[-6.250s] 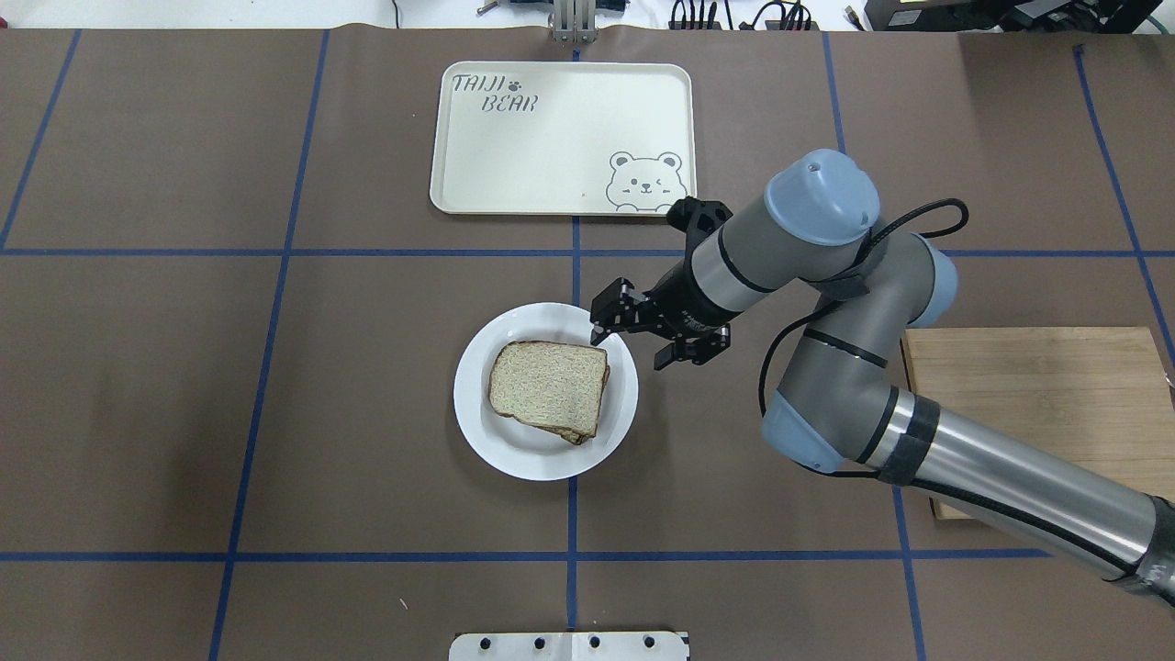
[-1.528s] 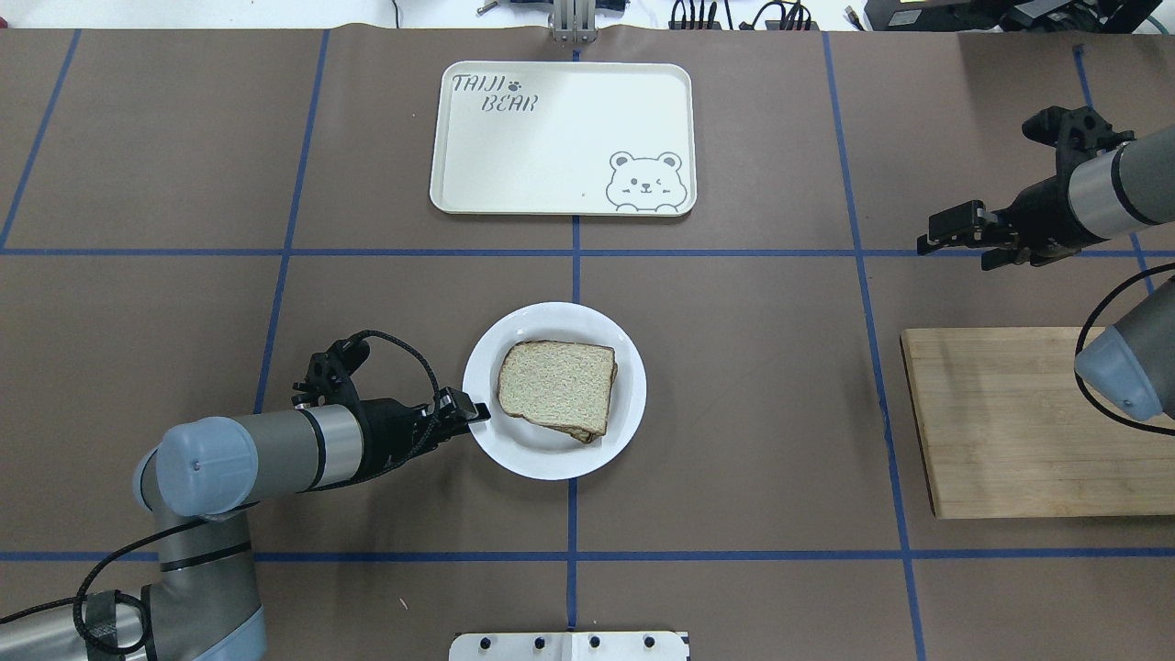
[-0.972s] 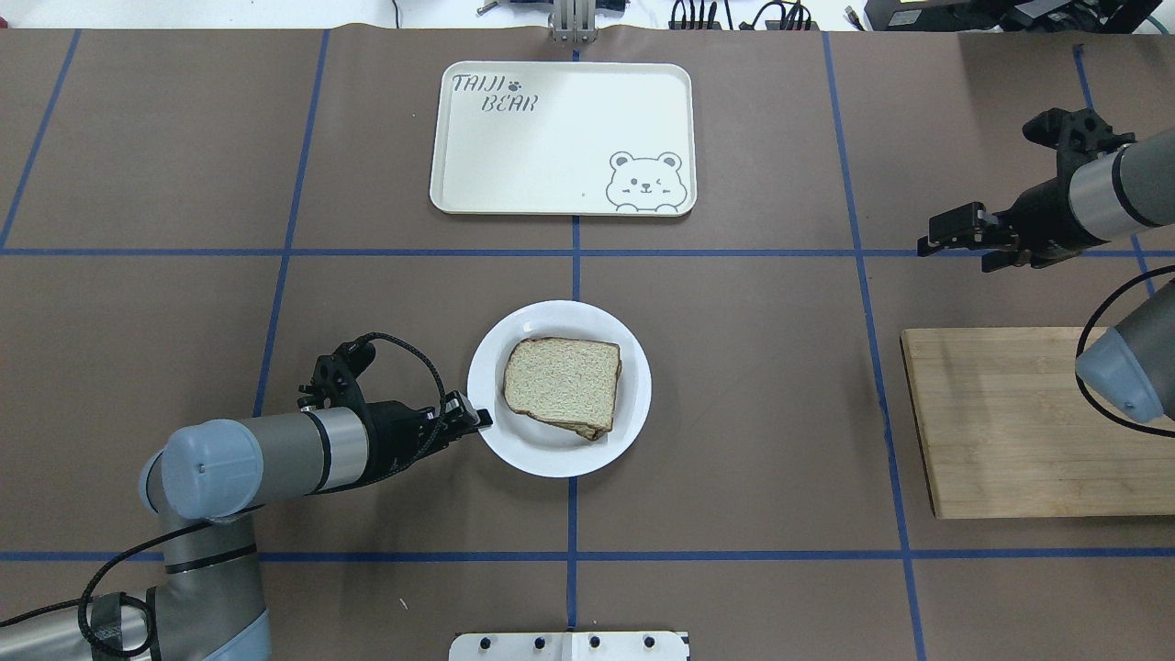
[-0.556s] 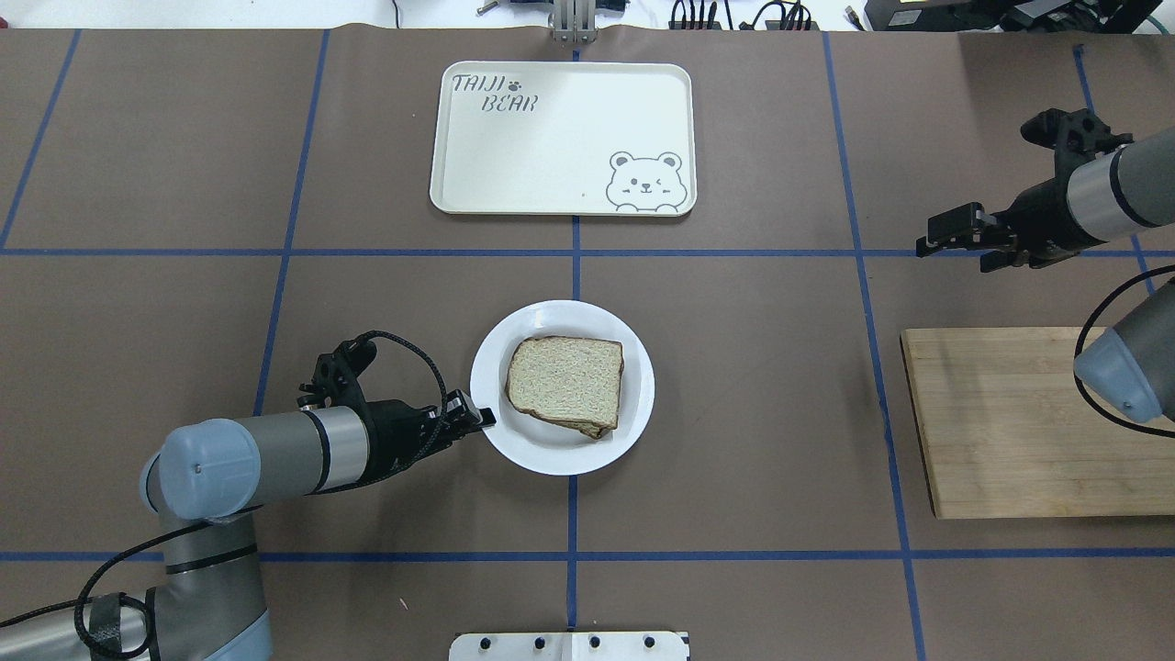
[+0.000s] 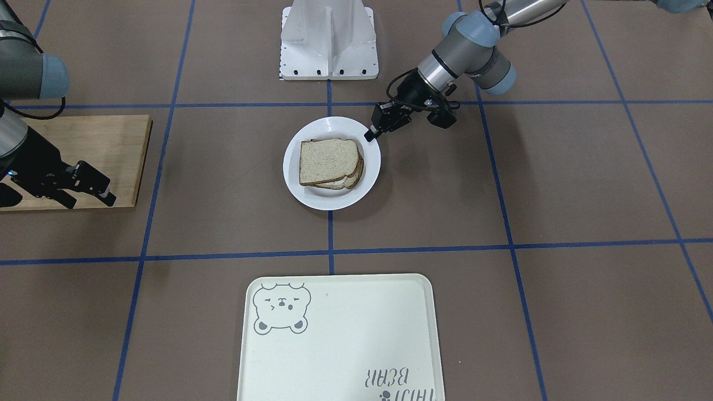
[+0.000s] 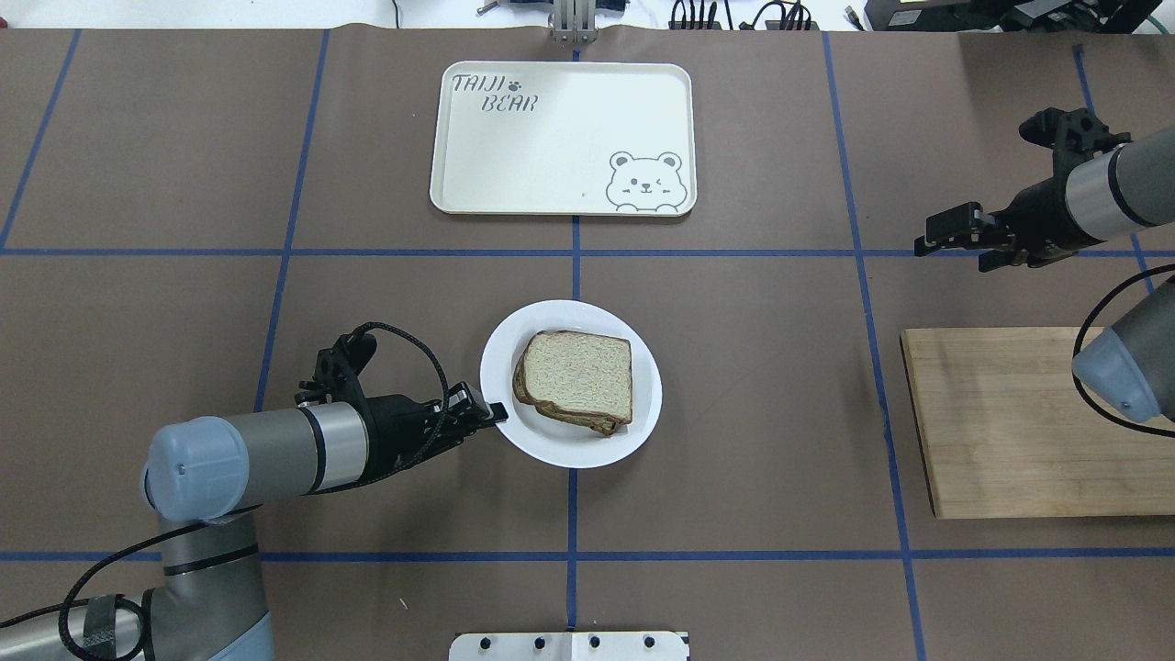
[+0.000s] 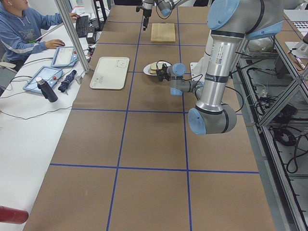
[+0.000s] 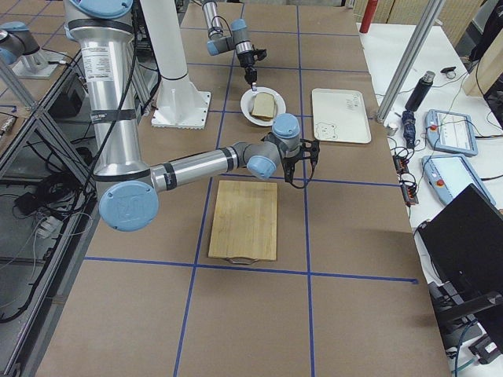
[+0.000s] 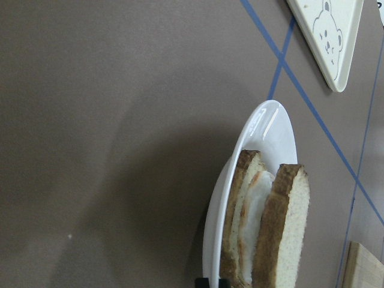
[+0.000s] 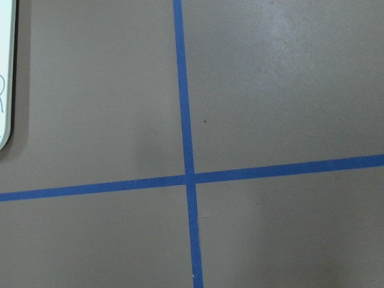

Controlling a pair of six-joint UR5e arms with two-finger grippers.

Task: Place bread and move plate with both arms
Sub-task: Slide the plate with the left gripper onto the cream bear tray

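Observation:
The plain bread slice (image 6: 578, 375) lies on top of a second slice with egg white on the white plate (image 6: 560, 452), near the table's middle. My left gripper (image 6: 494, 413) is shut on the plate's left rim. In the front view that gripper (image 5: 370, 133) sits at the plate's (image 5: 334, 199) upper right rim, by the bread (image 5: 326, 160). The left wrist view shows the plate (image 9: 258, 129) edge-on with the stacked slices (image 9: 288, 234). My right gripper (image 6: 950, 250) is open and empty, far right, above the wooden board.
A cream bear tray (image 6: 562, 138) lies beyond the plate. A wooden board (image 6: 1010, 422) lies at the right. A white stand (image 5: 328, 39) is at the robot's side. An operator (image 7: 24, 33) sits at a side desk.
The right gripper, beside the plate six seconds ago, has withdrawn to the far right. The left gripper has taken the plate's rim and moved it rightward with the bread.

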